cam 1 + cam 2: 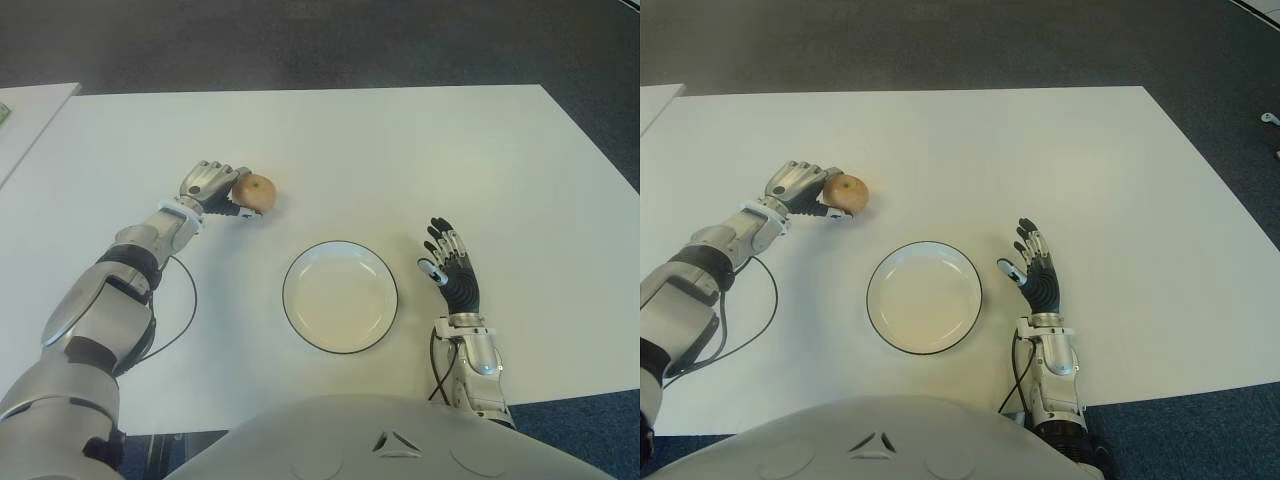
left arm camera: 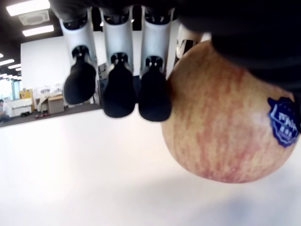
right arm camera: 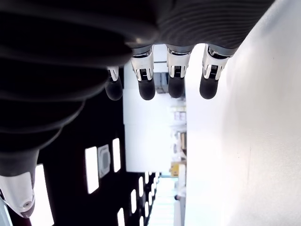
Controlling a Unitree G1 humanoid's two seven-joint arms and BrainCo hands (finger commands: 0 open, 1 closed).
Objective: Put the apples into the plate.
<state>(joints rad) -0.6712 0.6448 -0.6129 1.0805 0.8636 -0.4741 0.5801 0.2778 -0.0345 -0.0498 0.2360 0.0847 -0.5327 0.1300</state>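
- Where the white desk (image 1: 480, 150) comes nearest the robot, the right hand (image 1: 452, 268) shows just to the right of the plate, palm facing left, apart from it.
- Its fingers (image 3: 146, 87) are spread straight and relaxed, holding nothing, as the right wrist view shows.
- Just left of that hand sits the plate (image 1: 296, 322), round, white with a thin dark rim, nothing in it.
- A black cable (image 1: 185, 300) loops over the desk to the left of the plate, beside the left forearm.
- Farther out and to the left, the left hand (image 1: 208, 187) reaches across the desk, well beyond the plate.
- Its fingers (image 2: 154, 96) are curled around one apple (image 1: 254, 192), which is yellowish with red streaks and bears a small blue sticker (image 2: 283, 121).
- From the left wrist view the apple hangs slightly clear of the desk, a soft shadow beneath it.
- Beyond the far edge of the desk lies dark carpeted floor (image 1: 300, 45).
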